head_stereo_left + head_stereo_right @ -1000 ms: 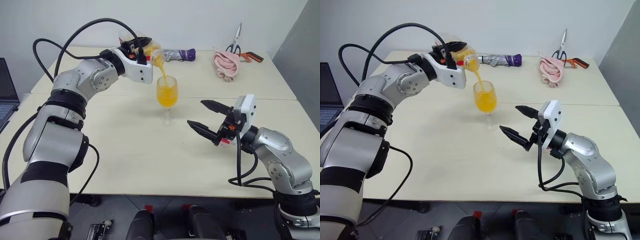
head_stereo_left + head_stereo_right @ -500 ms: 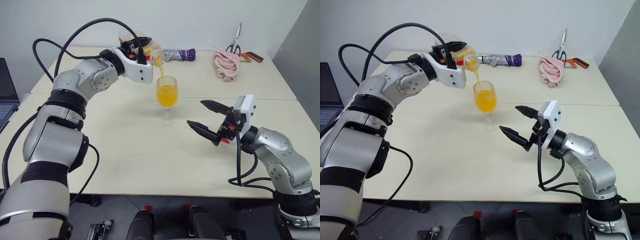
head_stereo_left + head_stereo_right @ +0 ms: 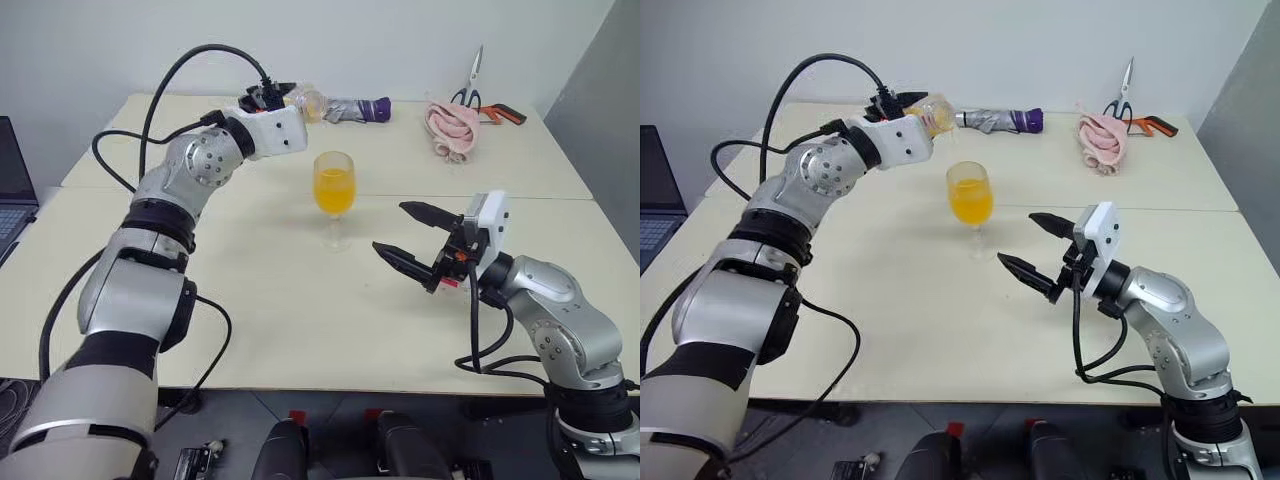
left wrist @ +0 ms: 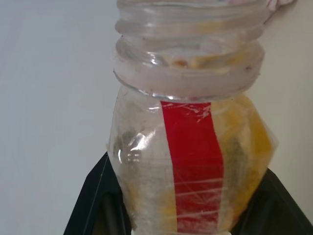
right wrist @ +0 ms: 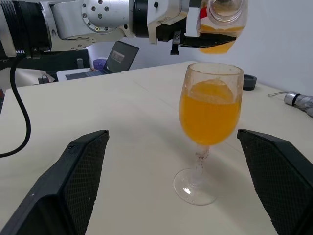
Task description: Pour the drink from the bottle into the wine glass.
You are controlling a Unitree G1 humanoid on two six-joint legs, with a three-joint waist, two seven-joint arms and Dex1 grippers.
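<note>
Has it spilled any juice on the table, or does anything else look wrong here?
Nothing stands out. The wine glass stands upright on the table, over half full of orange drink, with no puddle visible around its foot. The left end effector holds the uncapped bottle away from the glass.

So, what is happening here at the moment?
The robot has just poured a drink. Its left gripper is shut on the bottle, held up behind the wine glass with no stream falling. The glass stands on the table, more than half full of the orange drink. The right gripper waits open and empty near the glass. The bottle has no cap on.
</note>
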